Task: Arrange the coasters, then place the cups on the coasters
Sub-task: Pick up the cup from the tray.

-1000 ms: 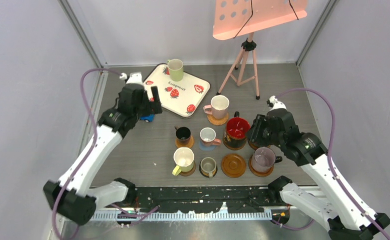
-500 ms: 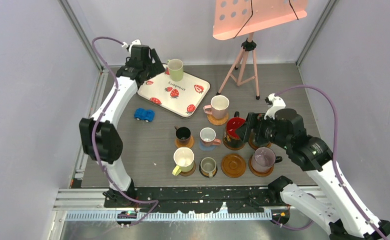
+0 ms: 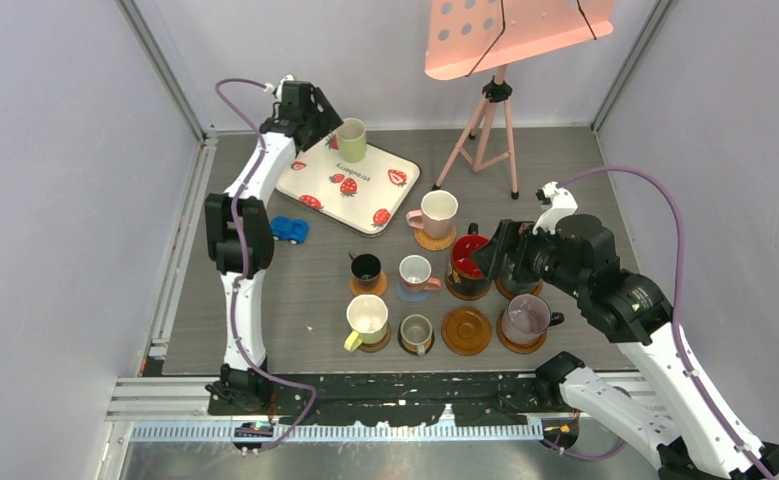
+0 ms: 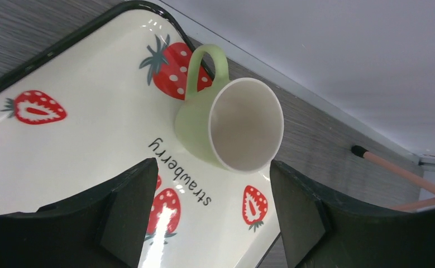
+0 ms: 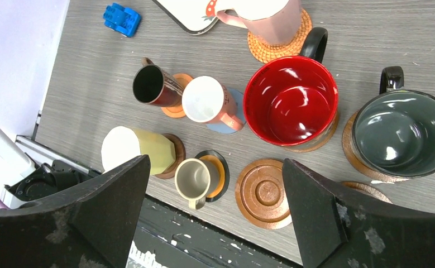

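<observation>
A pale green cup [image 4: 243, 131] stands upright on the strawberry tray [image 3: 365, 195] at the back left. My left gripper [image 4: 212, 184] is open, its tips just short of the cup [image 3: 351, 140]. My right gripper [image 5: 215, 167] hangs open and empty above the coasters. Below it the red-inside cup [image 5: 291, 100], a dark grey cup [image 5: 402, 134], a pink cup [image 5: 206, 100], a black cup [image 5: 153, 86], a yellow-green cup [image 5: 134, 148] and a small grey cup [image 5: 195, 178] each sit on a coaster. One glossy brown coaster [image 5: 263, 192] is bare. A mauve cup [image 3: 525, 317] sits on another.
A blue toy car [image 3: 288, 229] lies left of the cups. A pink music stand on a tripod [image 3: 490, 130] stands at the back. A cream-pink cup [image 3: 438, 213] sits on a woven coaster near the tray. Grey walls close in both sides.
My left arm swung from the toy car to the back, over the tray toward the green cup. My right gripper opened above the dark grey cup and lifted.
</observation>
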